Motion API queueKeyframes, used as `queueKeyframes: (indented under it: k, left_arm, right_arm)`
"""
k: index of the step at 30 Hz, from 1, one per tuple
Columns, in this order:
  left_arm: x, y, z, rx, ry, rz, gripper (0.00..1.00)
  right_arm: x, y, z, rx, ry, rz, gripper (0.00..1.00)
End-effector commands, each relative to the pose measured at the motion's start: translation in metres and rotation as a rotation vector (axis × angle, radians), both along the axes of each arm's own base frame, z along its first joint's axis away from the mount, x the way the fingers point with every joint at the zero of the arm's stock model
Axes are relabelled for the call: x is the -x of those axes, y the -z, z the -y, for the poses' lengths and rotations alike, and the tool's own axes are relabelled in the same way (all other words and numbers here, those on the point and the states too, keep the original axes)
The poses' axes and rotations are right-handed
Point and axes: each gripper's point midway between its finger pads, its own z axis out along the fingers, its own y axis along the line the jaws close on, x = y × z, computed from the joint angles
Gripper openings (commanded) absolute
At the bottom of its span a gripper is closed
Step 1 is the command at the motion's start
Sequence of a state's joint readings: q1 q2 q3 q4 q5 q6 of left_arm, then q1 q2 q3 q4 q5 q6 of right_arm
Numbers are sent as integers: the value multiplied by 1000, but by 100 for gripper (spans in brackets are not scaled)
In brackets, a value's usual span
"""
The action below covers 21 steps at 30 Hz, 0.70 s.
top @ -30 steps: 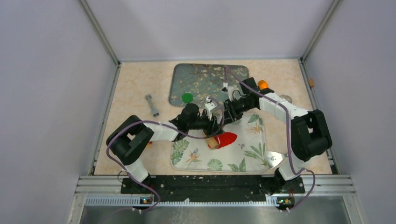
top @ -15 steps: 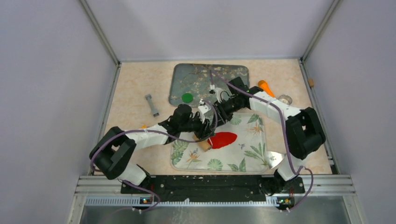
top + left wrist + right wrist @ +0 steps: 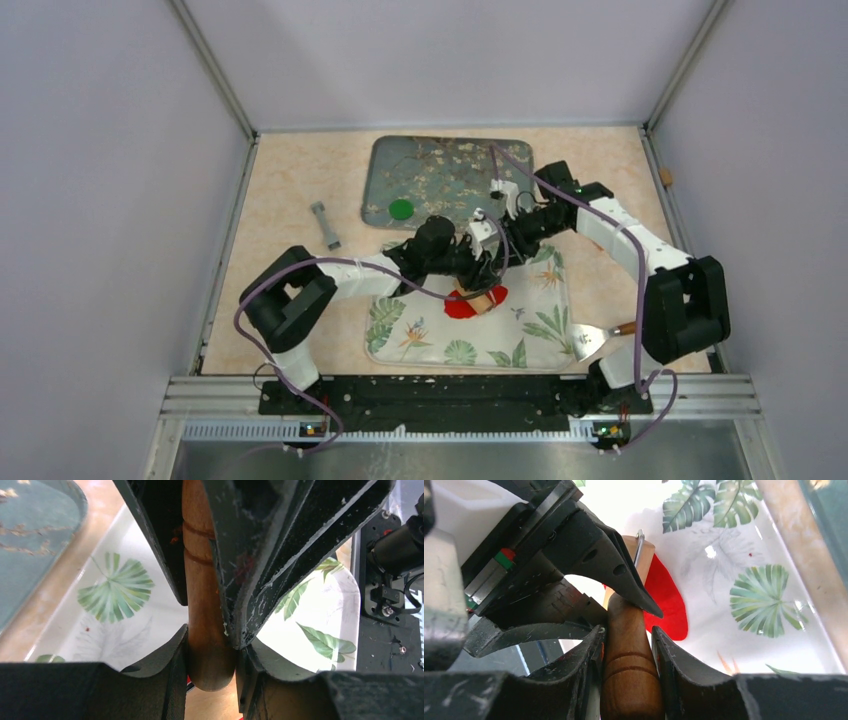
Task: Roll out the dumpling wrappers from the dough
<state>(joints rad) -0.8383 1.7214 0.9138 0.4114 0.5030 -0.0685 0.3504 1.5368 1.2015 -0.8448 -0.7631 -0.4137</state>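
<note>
Both arms meet over the leaf-printed mat (image 3: 520,345) and share one rolling pin (image 3: 202,605). The left gripper (image 3: 210,652) is clenched on the rounded end of the wooden handle. The right gripper (image 3: 628,645) is clamped on the grooved part of the same handle, just beside the left one.

The red dough (image 3: 669,605) lies on the mat under the far end of the pin, at about the mat's centre in the top view. It is already pressed into a thin, smooth-edged sheet, longer than it is wide. The pin and fingers cover part of it, so its full outline is hard to judge.

The green wrapper (image 3: 401,209), a small flat round disc, sits on the blossom-patterned tray (image 3: 450,160) near its 8 o'clock corner. The tray lies at 12 o'clock from the mat.

One wrapper looks finished and set aside. The red piece seems mid-roll: flattened, but probably needing more passes to come round, and then a move to the tray.
</note>
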Motion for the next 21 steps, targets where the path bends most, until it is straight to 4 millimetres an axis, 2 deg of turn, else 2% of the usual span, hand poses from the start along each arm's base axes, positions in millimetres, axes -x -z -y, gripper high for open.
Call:
queueKeyframes:
  k: [1,4,7,13,18,21]
  left_arm:
    - [-16,5,0,15,-90,-36,0]
    - [-4,30,-15,-31,-108,-107,0]
    - [11,49,-29,-57,-127,-199,0]
    - [33,62,-50,-80,-143,-269,0]
    - [36,69,-66,-98,-178,-284,0]
    - [35,66,-74,-97,-187,-278,0]
  right_arm:
    - [6,29,17,86,-45,71,0]
    - [15,57,21,132,-62,52,0]
    - [21,74,20,158,-79,19,0]
    - [31,83,2,166,-112,-25,0]
    - [38,93,-14,166,-130,-54,0]
    - [39,94,-25,155,-131,-71,0]
